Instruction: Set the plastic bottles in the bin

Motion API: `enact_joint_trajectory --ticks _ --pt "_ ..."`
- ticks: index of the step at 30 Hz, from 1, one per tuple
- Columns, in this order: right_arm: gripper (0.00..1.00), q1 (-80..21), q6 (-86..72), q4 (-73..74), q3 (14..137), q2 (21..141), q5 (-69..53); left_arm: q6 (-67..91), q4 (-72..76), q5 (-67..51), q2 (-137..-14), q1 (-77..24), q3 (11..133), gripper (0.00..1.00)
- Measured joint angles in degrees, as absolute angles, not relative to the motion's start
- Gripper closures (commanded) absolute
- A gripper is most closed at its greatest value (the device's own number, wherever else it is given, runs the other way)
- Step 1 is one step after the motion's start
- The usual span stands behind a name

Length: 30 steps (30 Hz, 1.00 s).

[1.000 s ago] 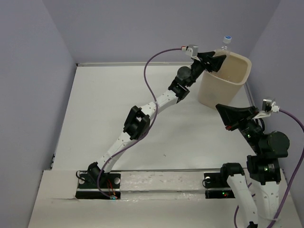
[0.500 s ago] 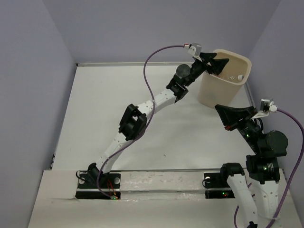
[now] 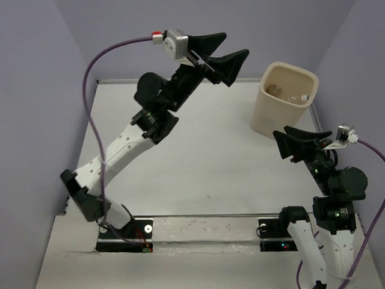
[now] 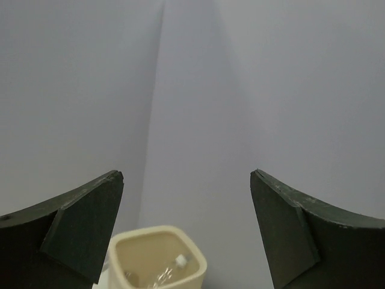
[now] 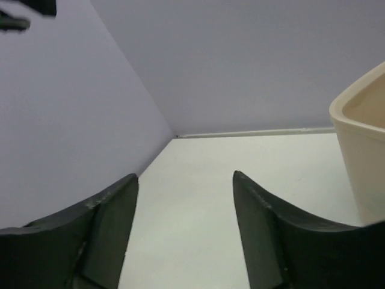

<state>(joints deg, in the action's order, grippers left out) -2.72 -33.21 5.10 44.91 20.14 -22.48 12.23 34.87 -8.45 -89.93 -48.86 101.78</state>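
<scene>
Top external: bottles [image 3: 295, 97] are seen in the bin [image 3: 274, 117]. Left pincer [image 3: 236, 44] and right pincer [image 3: 283, 133] are held parted and empty. The bin should not be knocked on retreat.

Smooth cream plastic bin [image 3: 272, 119] (faint sheen); clear crinkly bottles [image 3: 291, 97]; matt table [image 3: 198, 162].

I count one bin [image 3: 283, 117] ahead-right of the right gripper [image 5: 186, 174], holding at least two plastic bottles [image 3: 296, 97]; exact total unclear.
</scene>
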Motion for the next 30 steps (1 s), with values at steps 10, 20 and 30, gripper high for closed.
enact_joint_trajectory --ticks 10,20,30 --pt "0.0 -2.7 -35.9 0.2 46.1 21.1 -13.6 3.6 14.8 25.8 -61.9 -61.5 71.7 0.01" --pt "0.0 -2.7 -34.5 -2.8 46.0 22.3 -8.3 12.2 -2.7 35.3 -44.4 -61.3 58.6 0.01" --pt "0.0 -2.7 -31.4 -3.6 43.4 19.3 -4.0 13.7 -6.7 39.0 -39.0 -61.3 54.8 0.01"
